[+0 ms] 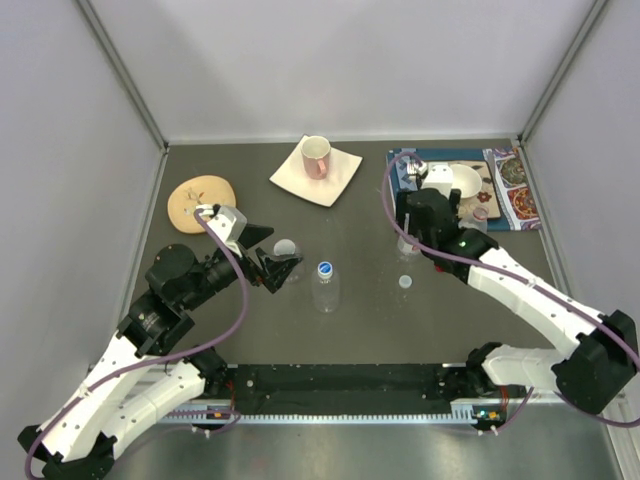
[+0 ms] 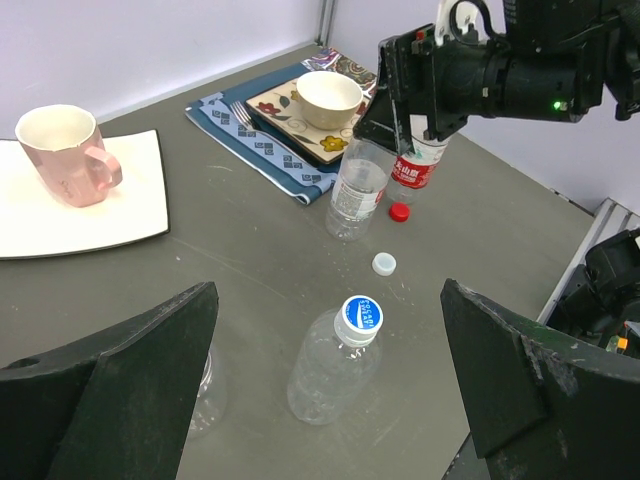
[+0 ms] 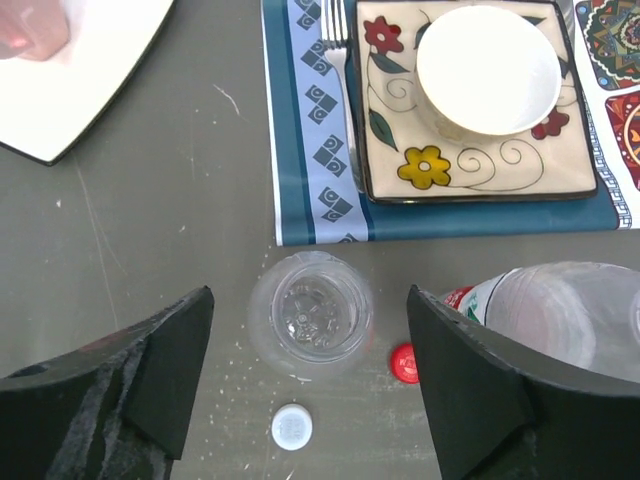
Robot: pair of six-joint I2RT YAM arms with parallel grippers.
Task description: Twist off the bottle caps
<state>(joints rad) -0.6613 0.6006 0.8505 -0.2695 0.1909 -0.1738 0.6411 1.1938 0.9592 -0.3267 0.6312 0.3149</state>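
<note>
the left end effector (image 2: 328, 300) is spread wide and holds nothing. the blue-capped bottle (image 2: 335, 365) stands upright on the counter (image 1: 390, 335) in the gap ahead of its two fingers (image 2: 110, 390), touching neither, with the blue cap (image 2: 362, 313) screwed on. the squat bottle (image 2: 207, 388) is partly hidden behind the left-hand finger. in the top view it sits at 10 o'clock from the blue-capped bottle, its wide greyish-clear cap (image 1: 285, 247) in place.

the right end effector (image 3: 308, 300) is also wide apart and grips nothing. it hangs over the open bottle (image 3: 312, 318), which stands capless between the fingers (image 3: 500, 390) and looks clear of both. the white cap (image 3: 292, 428) lies flat on the counter at 6 o'clock from that bottle in the right wrist view. the red cap (image 3: 404, 362) lies at 4 o'clock, just beside the foot of the red-labelled bottle (image 3: 560, 310). whether that bottle has a cap on cannot be told, as its top is hidden.

at 12 o'clock from the open bottle a blue placemat (image 3: 310, 150) carries a fork (image 3: 340, 60) and a floral plate (image 3: 400, 165) with a white bowl (image 3: 487, 68) on it. at 12 o'clock on the counter in the top view, a pink mug (image 1: 316, 156) stands on a white square plate (image 1: 340, 180).
</note>
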